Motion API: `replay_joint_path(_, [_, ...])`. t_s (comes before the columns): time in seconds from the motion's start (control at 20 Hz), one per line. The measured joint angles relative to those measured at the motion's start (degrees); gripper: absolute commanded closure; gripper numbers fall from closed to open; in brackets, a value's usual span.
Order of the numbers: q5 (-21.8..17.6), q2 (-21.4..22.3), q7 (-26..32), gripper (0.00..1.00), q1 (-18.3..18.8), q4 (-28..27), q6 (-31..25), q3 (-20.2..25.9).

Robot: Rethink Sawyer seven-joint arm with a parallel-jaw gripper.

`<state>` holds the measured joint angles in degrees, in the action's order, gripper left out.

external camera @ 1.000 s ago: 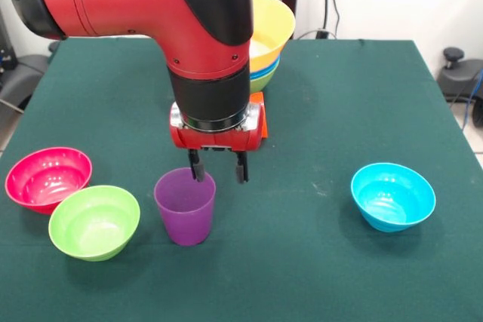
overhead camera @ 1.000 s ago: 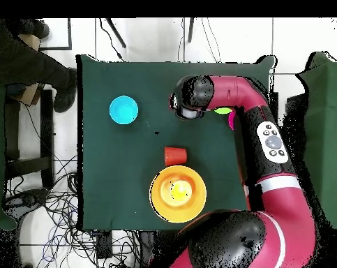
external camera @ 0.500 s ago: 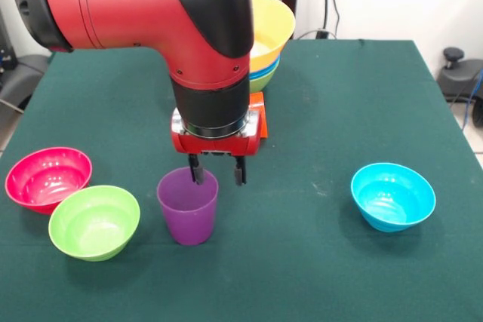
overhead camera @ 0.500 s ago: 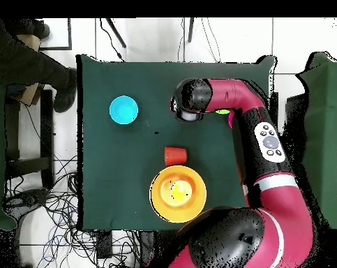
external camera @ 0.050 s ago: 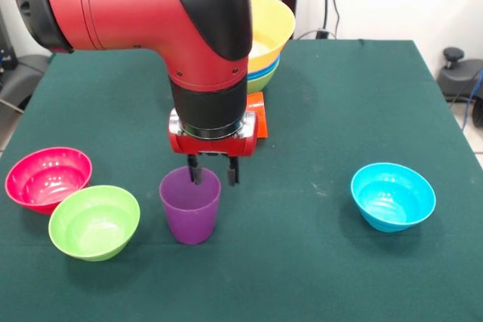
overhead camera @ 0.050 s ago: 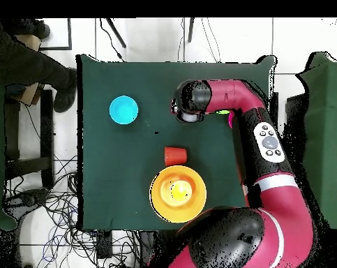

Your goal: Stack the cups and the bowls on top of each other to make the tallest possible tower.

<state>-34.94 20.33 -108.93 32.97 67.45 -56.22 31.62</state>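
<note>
The purple cup stands upright near the table's front. My gripper hangs over its right rim, open, with one finger inside the cup and the other just outside its wall. Behind the gripper's body peeks the orange-red cup, which the overhead view shows as orange-red cup. The tower stands at the back with the wide orange-yellow bowl on top, blue and green rims under it. The arm hides the purple cup from above.
A pink-red bowl and a green bowl sit touching at the front left. A light-blue bowl sits alone at the right, seen from above as light-blue bowl. A person sits beyond a table corner.
The gripper's fingers have drawn closer together around the purple cup's right wall. The cup has slid slightly right. The bowls have not moved.
</note>
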Motion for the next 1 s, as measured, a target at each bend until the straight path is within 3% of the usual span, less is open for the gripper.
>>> replay_joint_path(0.7, [-0.4,1.6,0.0,1.0,0.3,1.5,1.2,-0.1])
replay_joint_path(1.0, [-0.3,4.6,0.0,1.0,0.3,5.1,1.3,-0.1])
